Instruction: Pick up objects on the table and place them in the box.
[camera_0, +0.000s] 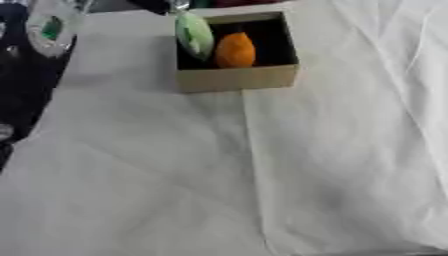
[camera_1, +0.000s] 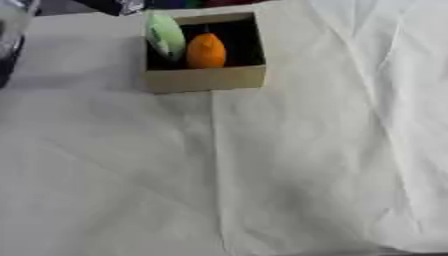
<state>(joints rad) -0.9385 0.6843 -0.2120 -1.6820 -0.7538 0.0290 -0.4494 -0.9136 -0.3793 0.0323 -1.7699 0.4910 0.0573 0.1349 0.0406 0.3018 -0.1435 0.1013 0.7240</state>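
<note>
A white cloth (camera_0: 262, 175), creased and folded, covers the table and fills nearly the whole view, largest of everything shown. At about 12 o'clock, near the far edge, sits an open cardboard box (camera_0: 236, 79) with a dark interior. Inside it, toward the middle, lies an orange rounded object, blurred so that its kind cannot be told. Just beside it at its 9 o'clock, a pale green oval object (camera_0: 193, 33) leans against the box's left wall, its top rising above the rim; a darker mark shows on it, too soft to read. At 10 o'clock, along the left border of the left eye view, a dark and silvery shape (camera_0: 39, 35) is cut off by the frame; it may be part of the robot's left arm, but whether a hand is there, or how its fingers stand, cannot be told. The right hand appears in neither view.
</note>
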